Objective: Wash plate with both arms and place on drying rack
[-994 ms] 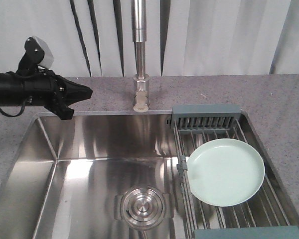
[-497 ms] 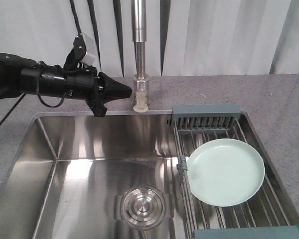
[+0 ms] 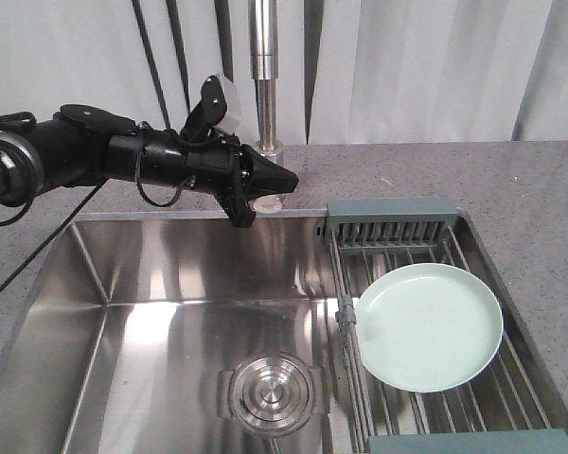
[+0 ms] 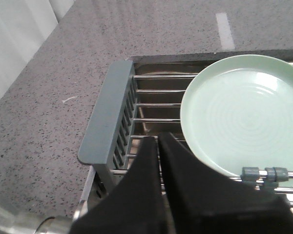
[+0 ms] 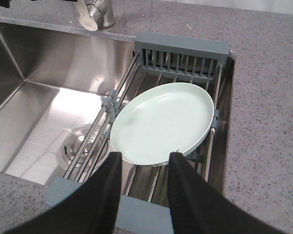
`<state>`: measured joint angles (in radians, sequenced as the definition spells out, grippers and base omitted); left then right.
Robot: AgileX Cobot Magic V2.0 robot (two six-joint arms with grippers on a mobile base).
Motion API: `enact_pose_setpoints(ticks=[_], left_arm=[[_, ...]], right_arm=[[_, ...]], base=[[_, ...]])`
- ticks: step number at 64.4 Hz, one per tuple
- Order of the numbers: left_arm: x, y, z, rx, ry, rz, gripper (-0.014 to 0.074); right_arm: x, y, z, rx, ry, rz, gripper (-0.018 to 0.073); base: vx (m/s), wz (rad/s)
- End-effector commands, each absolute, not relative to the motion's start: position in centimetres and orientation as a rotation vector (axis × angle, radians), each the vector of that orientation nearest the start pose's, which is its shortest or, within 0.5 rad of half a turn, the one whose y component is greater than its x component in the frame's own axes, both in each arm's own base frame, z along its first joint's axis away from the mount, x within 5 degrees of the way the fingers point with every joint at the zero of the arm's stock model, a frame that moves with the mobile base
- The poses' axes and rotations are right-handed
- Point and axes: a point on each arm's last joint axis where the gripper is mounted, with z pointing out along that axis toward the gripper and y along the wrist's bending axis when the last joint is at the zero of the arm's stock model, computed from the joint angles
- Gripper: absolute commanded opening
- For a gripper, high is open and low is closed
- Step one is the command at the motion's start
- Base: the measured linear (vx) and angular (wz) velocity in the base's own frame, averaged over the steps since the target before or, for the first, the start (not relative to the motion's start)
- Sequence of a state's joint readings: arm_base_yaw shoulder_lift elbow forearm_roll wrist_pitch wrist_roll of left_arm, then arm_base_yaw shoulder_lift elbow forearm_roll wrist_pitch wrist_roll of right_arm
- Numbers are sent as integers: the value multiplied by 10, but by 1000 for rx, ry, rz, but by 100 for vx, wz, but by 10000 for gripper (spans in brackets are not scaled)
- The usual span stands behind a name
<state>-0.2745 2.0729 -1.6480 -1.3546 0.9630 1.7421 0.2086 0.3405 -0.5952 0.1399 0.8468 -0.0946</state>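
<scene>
Left arm extended horizontally (fingers pressed together); right fingers parted.

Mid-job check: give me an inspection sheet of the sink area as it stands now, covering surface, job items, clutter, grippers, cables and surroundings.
Surface: grey speckled countertop around a steel sink; drain in the basin floor.
Job's things: plate lies face up on the drying rack, which spans the sink's right side.
Clutter: nothing seen.
Grippers: left gripper shut and empty, in front of the faucet base, pointing toward the rack; right gripper open, near the plate's near edge, apart from it.
Cables: black cables loop along the left arm.
Surroundings: pale curtain behind the counter.
</scene>
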Motion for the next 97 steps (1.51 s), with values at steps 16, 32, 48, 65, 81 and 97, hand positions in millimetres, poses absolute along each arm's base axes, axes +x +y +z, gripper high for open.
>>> enact_pose_setpoints(ticks=[16,32,48,65,81,97], left_arm=[[437,-197,281,1107,1590,-724,-8],[448,-199,289,1110,1540,-682,-8],[441,-202,291,1158,1511,-749,-8],[418,-198,323,1228,1498,-799,-7],[398,-182,348,1241,1736,-677,-7],[381,-153,370,958,2126,-496,-7]], right_arm=[[55,21,327,-271,1982,234,229],[55,21,327,-271,1981,234,229],[55,21,327,-271,1981,234,229],[55,21,327,-271,1981,234,229],[55,21,327,-271,1981,234,229],[55,21,327,-271,1981,234,229]], base=[[0,0],[0,0],[0,0],[0,0],[0,0],[0,0]])
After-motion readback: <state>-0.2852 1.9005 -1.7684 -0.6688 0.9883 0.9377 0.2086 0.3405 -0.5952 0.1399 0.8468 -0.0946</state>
